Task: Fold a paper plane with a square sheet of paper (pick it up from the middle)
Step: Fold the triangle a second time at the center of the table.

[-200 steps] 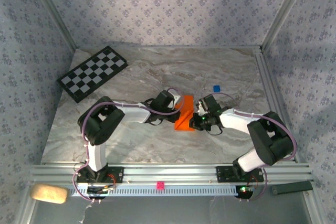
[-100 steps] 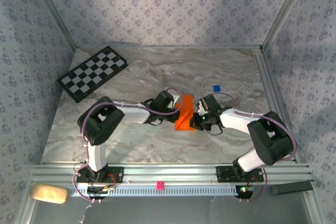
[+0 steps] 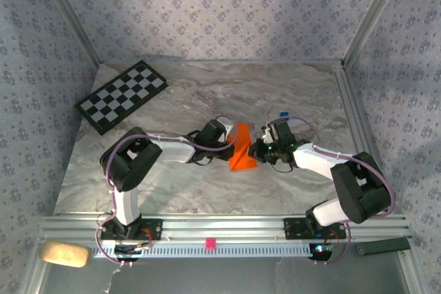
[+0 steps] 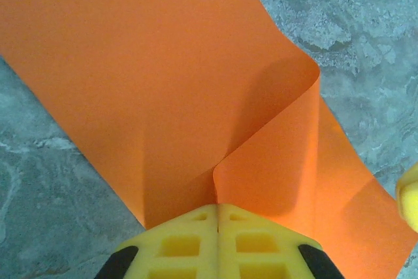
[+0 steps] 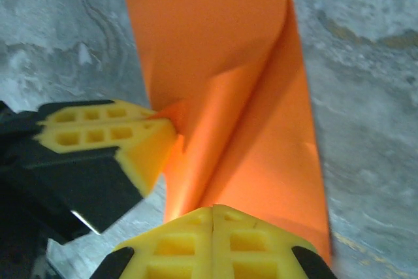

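Top view, left to right.
- Checkerboard (image 3: 121, 96) lies flat at the far left corner of the marble surface (image 3: 172, 191), well apart from both arms.
- Left claw (image 3: 231, 144) reaches in to mid-surface. In the left wrist view its yellow fingers (image 4: 189, 243) are pressed together with no gap. They pinch the near edge of the orange sheet of paper (image 4: 144, 83) at the point where a crease starts.
- Orange sheet of paper (image 3: 240, 148) sits at the centre of the surface, between the two claws. It is partly folded: one layer lies on the marble and a flap (image 4: 277, 161) curls up over it.
- Right claw (image 5: 213, 212) is shut just above the right edge of the sheet, fingertips meeting with no paper between them.
- Small blue cube (image 3: 283, 115) rests on the surface just behind the right claw (image 3: 265, 146).
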Robot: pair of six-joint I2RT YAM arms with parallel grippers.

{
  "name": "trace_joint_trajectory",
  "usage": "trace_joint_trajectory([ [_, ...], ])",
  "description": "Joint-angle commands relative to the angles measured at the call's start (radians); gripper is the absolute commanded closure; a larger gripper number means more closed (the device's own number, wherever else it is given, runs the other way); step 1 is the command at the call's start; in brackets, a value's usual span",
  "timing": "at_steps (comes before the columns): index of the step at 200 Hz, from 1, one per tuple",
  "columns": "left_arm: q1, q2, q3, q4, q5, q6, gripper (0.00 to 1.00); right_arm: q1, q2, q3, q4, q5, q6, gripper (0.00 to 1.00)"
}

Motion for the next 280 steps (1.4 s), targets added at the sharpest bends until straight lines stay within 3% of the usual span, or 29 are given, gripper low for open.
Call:
trace_joint_trajectory([
  [1, 0.011, -0.012, -0.02, -0.015, 0.002, -0.009, 0.97, 0.003, 0.024, -0.003, 0.105, -0.05, 0.067, 0.96],
  [59, 0.019, -0.01, -0.027, -0.001, 0.003, -0.011, 0.98, 0.013, 0.134, 0.002, 0.286, -0.081, 0.177, 1.0],
  [200, 0.028, -0.01, -0.024, -0.01, 0.011, 0.001, 0.99, 0.02, 0.259, 0.029, 0.37, -0.128, 0.196, 1.0],
  [280, 0.032, -0.013, -0.029, -0.023, 0.007, 0.007, 0.99, 0.008, 0.304, -0.044, 0.398, -0.11, 0.206, 1.0],
])
